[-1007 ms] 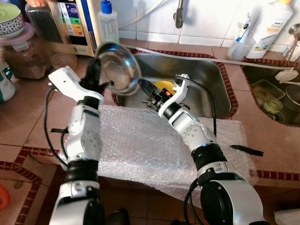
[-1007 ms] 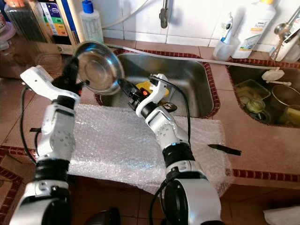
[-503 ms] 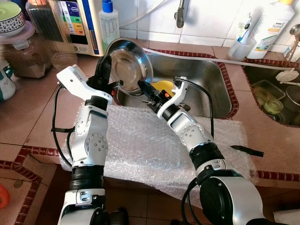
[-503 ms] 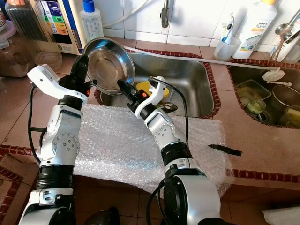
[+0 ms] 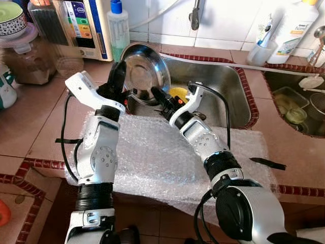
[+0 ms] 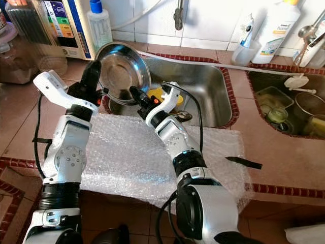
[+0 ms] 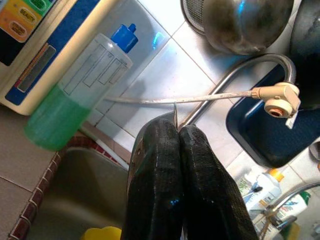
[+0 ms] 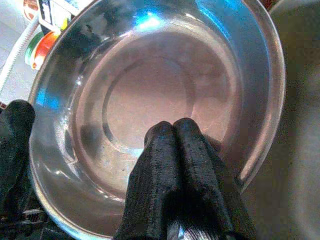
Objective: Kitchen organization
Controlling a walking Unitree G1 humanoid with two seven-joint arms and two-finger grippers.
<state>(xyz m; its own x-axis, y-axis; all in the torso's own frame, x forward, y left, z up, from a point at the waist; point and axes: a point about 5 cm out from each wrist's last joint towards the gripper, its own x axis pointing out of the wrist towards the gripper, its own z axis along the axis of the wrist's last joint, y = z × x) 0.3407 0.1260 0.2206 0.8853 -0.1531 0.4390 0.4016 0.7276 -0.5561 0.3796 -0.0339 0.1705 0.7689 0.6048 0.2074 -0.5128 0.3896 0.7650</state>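
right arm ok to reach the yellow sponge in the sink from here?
Probably not directly: the steel bowl, clamped on its rim by the left gripper, stands tilted at the sink's edge, and the right gripper is shut against its inside. The yellow sponge lies just behind.

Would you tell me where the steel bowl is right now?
The steel bowl is tilted on edge at the sink's left rim, pinched by the left gripper, with the right gripper against its inside.

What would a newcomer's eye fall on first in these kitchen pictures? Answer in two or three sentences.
The steel bowl, held tilted on edge at the sink's left rim. The left gripper is shut on its rim; the right gripper, fingers closed, reaches into its hollow. A bubble wrap sheet covers the counter in front.
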